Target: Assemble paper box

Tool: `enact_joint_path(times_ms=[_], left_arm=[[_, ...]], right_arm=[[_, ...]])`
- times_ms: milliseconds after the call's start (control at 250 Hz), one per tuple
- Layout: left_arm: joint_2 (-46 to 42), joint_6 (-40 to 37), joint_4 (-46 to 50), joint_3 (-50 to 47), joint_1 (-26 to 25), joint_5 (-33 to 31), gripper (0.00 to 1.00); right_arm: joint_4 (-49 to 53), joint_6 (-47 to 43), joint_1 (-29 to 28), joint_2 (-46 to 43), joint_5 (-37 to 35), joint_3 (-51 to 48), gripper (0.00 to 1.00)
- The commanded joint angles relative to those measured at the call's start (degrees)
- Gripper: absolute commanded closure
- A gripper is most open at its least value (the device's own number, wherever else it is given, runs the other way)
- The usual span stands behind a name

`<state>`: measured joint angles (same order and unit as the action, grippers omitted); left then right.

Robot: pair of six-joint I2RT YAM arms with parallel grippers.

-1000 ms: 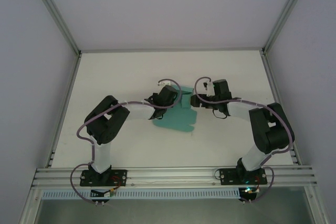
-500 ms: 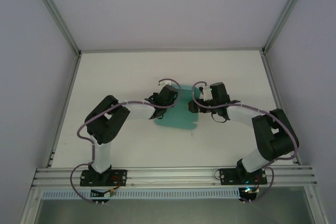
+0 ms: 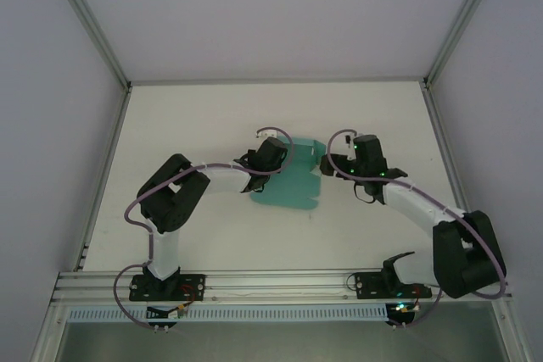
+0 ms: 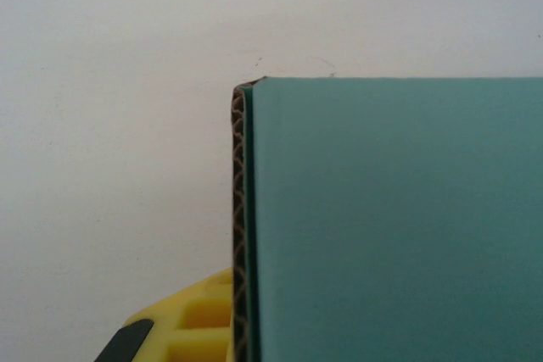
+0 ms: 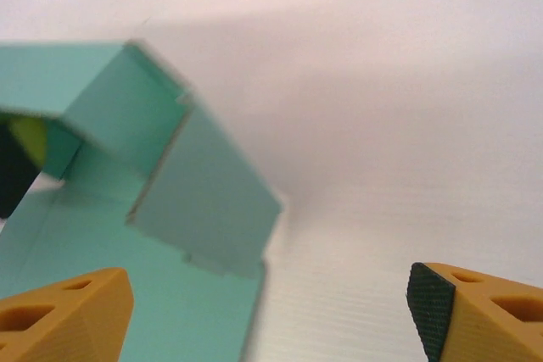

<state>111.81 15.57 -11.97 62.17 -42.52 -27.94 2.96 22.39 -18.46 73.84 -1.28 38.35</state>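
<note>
Resting on the white desk [image 3: 195,125], the teal-green paper box [image 3: 293,186] lies near the middle of the work area, between the two arms, as a partly folded die-cut sheet. Seen from above, most of the sheet lies flat, while its far end stands up off the desk at the left gripper [image 3: 282,157].

The left wrist camera looks closely at a panel of the paper box [image 4: 390,218]. The panel's corrugated cut edge runs down just beside one yellow finger [image 4: 182,328]. The card hides the other finger, but the left jaws are clenched on the panel.

The right gripper [image 3: 325,165] sits just beside the sheet's right edge, apart from the card. In the right wrist view its jaws are released. Two orange fingers [image 5: 68,311] stand wide apart at the lower corners, and nothing is held between them. Ahead of them a flap of the paper box [image 5: 204,201] tilts up from the flat base. A second panel folds over to the left.
</note>
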Motion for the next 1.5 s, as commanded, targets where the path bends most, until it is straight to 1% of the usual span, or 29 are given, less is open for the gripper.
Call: enact_joint_path(times_ms=[0, 44, 112, 244, 351, 499, 551, 639, 743, 858, 1014, 1146, 1222, 1282, 1362, 1433, 1497], left_arm=[[2.8, -0.7, 7.7, -2.2, -0.5, 3.8, 1.0], [2.8, -0.6, 7.6, -2.2, -0.5, 4.0, 1.0], [2.9, -0.4, 7.3, -2.1, -0.5, 4.3, 1.0], [3.1, -0.7, 7.6, -1.8, -0.5, 4.2, 1.0], [2.8, -0.8, 7.6, -2.1, -0.5, 3.7, 1.0], [3.1, -0.7, 7.7, -1.8, -0.5, 4.2, 1.0], [3.2, -0.7, 7.6, -1.6, -0.5, 4.6, 1.0], [3.4, -1.1, 8.0, -1.2, -0.5, 4.9, 1.0], [3.3, -1.6, 8.1, -1.1, -0.5, 5.0, 1.0], [3.2, -1.9, 8.0, -1.3, -0.5, 5.3, 1.0], [3.0, -2.5, 7.4, -1.7, -0.5, 6.2, 1.0], [3.2, -2.8, 7.3, -1.7, -0.5, 6.6, 1.0], [3.3, -2.9, 7.4, -1.6, -0.6, 6.5, 1.0], [3.2, -3.0, 7.5, -1.6, -0.6, 6.5, 1.0], [3.1, -3.1, 7.7, -1.5, -0.5, 6.3, 1.0], [3.1, -2.9, 7.7, -1.3, -0.5, 6.0, 1.0], [3.1, -2.6, 8.5, -0.9, -0.6, 5.8, 1.0]], right_arm=[[4.6, 6.2, 3.6, 1.2, -7.6, 1.4, 0.15], [5.2, 6.7, 5.1, 3.1, -7.0, 2.5, 0.16], [5.2, 6.1, 6.2, 7.1, -4.2, 5.1, 0.16], [5.0, 1.8, 5.9, 15.1, 4.4, 11.4, 0.21], [0.6, -1.0, 5.0, 17.3, 12.3, 10.8, 0.23], [-4.1, -3.1, 2.6, 16.2, 15.5, 6.8, 0.26], [-5.8, -4.6, 1.9, 16.6, 17.8, 5.8, 0.26], [-7.1, -5.8, 1.1, 18.3, 20.0, 6.3, 0.28], [-10.7, -7.0, -0.3, 20.1, 20.6, 7.0, 0.28], [-13.8, -7.7, -1.2, 21.8, 20.1, 8.3, 0.28], [-14.4, -9.0, -2.2, 23.5, 14.8, 10.8, 0.32], [-18.4, -10.6, -4.7, 25.1, 10.1, 11.0, 0.37], [-20.8, -10.3, -5.5, 26.1, 8.6, 11.3, 0.44], [-22.1, -9.4, -5.4, 26.8, 7.7, 11.4, 0.55], [-22.4, -8.6, -5.6, 27.4, 6.4, 11.8, 0.65], [-22.4, -8.4, -6.5, 27.6, 3.1, 11.9, 0.76], [-21.8, -7.6, -7.4, 27.7, -2.0, 12.1, 0.88]])
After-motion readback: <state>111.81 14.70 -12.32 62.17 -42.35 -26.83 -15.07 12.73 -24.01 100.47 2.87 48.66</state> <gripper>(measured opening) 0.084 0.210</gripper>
